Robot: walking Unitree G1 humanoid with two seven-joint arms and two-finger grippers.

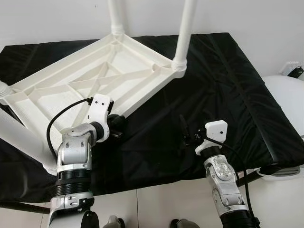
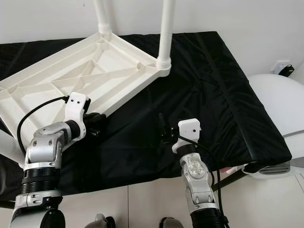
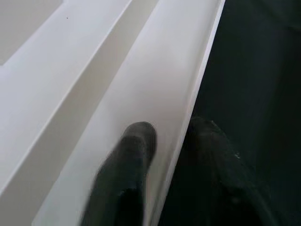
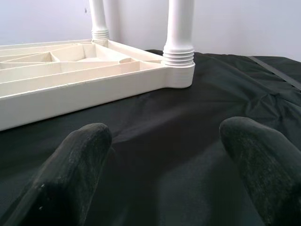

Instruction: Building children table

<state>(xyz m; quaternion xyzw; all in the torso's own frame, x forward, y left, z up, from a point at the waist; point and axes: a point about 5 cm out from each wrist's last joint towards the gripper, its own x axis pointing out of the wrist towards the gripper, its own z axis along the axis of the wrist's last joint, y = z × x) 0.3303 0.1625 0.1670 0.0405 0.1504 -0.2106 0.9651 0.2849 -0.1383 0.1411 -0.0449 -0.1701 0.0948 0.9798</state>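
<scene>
A white plastic children's table lies upside down on a black cloth. Two white legs stand up from its far corners, and a third leg juts toward me at the near left. My left gripper is at the table's near rim. In the left wrist view it straddles the rim wall, one finger inside and the other outside, not shut on it. My right gripper is open low over bare cloth to the right of the table. The right wrist view faces the table's corner leg.
The black cloth covers a low platform whose front edge runs just before my arms, with tiled floor below. A white rounded object stands past the platform's right edge, and a wall plug is behind it. Bare cloth lies right of the table.
</scene>
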